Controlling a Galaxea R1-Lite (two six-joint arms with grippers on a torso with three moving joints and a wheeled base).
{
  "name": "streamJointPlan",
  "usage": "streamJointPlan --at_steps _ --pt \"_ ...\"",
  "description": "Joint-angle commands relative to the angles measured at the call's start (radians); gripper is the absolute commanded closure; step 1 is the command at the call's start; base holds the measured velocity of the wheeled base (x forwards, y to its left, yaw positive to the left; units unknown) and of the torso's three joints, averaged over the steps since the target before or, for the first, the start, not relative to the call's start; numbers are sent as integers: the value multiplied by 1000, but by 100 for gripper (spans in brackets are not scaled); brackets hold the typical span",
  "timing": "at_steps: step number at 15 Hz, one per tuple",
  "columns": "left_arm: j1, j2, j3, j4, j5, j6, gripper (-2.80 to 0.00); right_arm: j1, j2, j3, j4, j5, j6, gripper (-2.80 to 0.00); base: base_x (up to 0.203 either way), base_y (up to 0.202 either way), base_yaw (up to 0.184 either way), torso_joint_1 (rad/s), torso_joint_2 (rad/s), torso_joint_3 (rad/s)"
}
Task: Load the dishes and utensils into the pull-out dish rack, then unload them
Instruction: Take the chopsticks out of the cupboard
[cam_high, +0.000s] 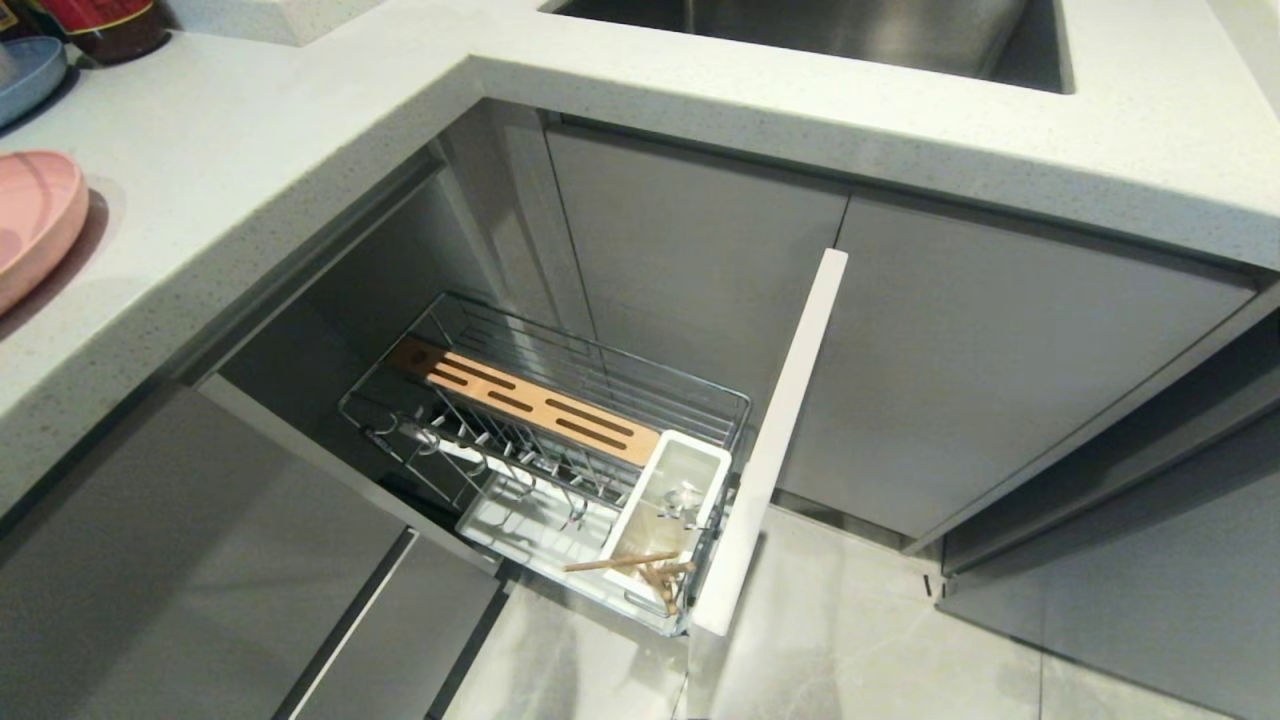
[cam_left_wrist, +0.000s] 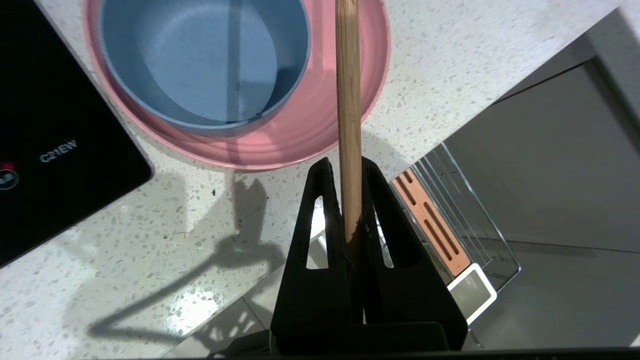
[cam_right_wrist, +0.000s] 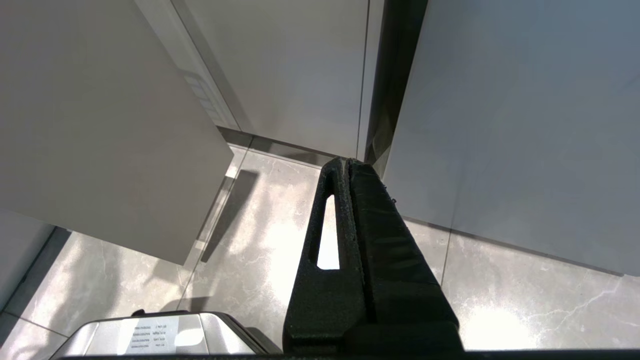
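My left gripper (cam_left_wrist: 346, 162) is shut on one wooden chopstick (cam_left_wrist: 348, 100), which sticks straight out beyond the fingertips. It hangs over the speckled counter, just short of the pink plate (cam_left_wrist: 320, 125) that holds the blue bowl (cam_left_wrist: 200, 60). The pull-out dish rack (cam_high: 560, 400) stands drawn out under the counter. Another chopstick (cam_high: 620, 563) lies across its white utensil box (cam_high: 668, 505), where a bit of silver metal also shows. The plate's edge (cam_high: 35, 225) shows on the counter at the far left. My right gripper (cam_right_wrist: 346, 162) is shut on nothing, parked low over the floor.
A black cooktop (cam_left_wrist: 55, 140) lies on the counter beside the plate. A blue-grey plate (cam_high: 25, 75) and a dark jar (cam_high: 105, 25) sit at the counter's far left corner. The sink (cam_high: 830, 30) is at the back. The rack's pale front panel (cam_high: 780, 440) juts out over the floor.
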Motion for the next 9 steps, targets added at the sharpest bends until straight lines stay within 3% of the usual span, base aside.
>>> streamJointPlan --at_steps 1,4,9 --pt "0 55 10 -5 -5 1 0 0 -4 0 -1 0 0 0 0 0 0 0 0 0" --pt "-5 120 -6 -34 -13 34 0 0 -4 0 -1 0 0 0 0 0 0 0 0 0" --pt "-21 179 49 -26 -14 29 0 0 -4 0 -1 0 0 0 0 0 0 0 0 0"
